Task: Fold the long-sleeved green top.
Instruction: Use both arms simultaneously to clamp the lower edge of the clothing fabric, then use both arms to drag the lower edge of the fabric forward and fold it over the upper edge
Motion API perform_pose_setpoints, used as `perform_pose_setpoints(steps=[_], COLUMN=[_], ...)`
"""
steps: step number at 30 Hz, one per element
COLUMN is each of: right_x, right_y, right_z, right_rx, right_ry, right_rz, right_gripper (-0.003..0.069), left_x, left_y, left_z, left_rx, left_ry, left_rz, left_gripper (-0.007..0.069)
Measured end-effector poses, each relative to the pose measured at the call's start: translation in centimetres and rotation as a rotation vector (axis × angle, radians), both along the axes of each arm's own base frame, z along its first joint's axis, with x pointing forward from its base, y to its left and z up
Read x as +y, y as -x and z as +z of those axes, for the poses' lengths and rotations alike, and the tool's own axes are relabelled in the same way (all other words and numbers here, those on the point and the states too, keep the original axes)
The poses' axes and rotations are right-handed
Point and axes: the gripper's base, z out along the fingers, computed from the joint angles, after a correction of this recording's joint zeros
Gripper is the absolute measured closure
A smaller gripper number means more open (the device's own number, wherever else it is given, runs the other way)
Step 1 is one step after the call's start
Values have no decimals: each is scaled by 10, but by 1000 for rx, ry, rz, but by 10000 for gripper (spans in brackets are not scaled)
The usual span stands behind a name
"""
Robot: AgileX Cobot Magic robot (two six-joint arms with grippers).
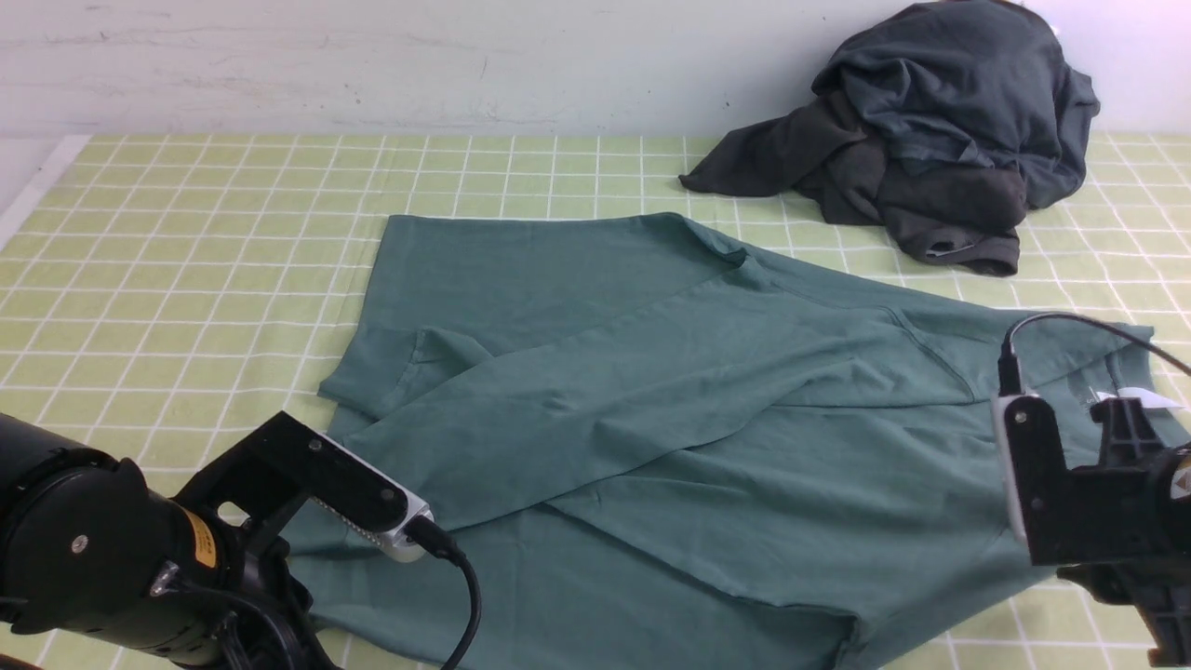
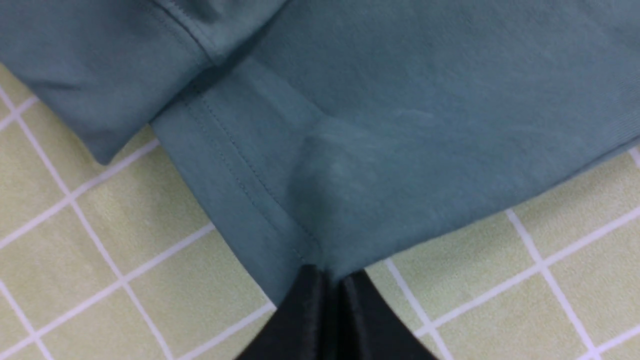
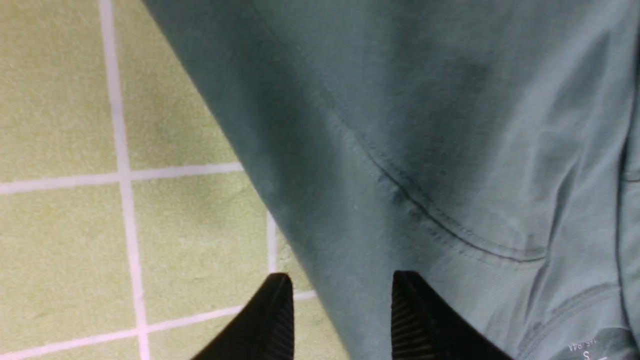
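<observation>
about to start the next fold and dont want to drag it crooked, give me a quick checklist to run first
1. Left pincer shut on the green top at its hem corner: ok.
2. Right pincer gripping the top: not ok, its jaws stand apart with the fabric edge between them.
3. No sleeve trailing outside the body: ok.
4. Dark clothing heap apart from the top: ok.
5. Near hem flat on the checked cloth: cannot tell, the left arm and the picture's edge hide it.
</observation>
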Motion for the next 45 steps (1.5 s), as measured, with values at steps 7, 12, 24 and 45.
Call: perform_pose_setpoints(steps=[7, 12, 24, 45], right_x=[-1, -1, -2, 1], right_y=[-7, -11, -11, -188], right_z=[-20, -23, 11, 53], right_rx=[42, 47, 48, -28], right_ry=[31, 31, -136, -314], right_rz=[29, 17, -389, -685], right_gripper=[396, 456, 662, 662], left_x=[-1, -4, -8, 22], left_y=[0, -2, -18, -259], left_z=[0, 1, 35, 94], left_rx=[-4, -22, -41, -382], left_ry=[16, 53, 118, 166], left_rz=[10, 29, 201, 491], left_gripper=[615, 615, 615, 615])
